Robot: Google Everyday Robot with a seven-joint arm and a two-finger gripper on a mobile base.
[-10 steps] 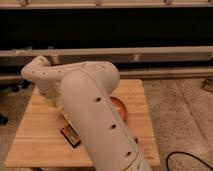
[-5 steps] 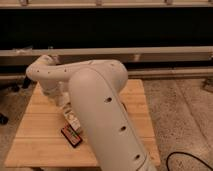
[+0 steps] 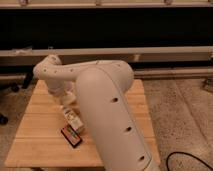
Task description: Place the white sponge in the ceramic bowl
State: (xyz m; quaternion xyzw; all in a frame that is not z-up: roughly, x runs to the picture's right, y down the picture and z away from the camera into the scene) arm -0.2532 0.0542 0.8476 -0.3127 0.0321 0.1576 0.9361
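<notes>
End effector (image 3: 65, 102) hung low over the table (image 3: 37, 137) at the tip of the bent white arm (image 3: 107, 107) — open or closed, couldn't tell, nor whether it held anything. Just camera-side of it sat a white labelled carton (image 3: 75, 120); a dark flat packet (image 3: 71, 136) lay nearer still, next to the carton. White sponge & ceramic bowl weren't visible — the arm blocked the table to the end effector's right.

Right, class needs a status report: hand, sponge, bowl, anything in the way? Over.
Hand low over the table's left-centre. Sponge and bowl not in sight; arm covers mid-table. Dark packet lies beside the white carton.
</notes>
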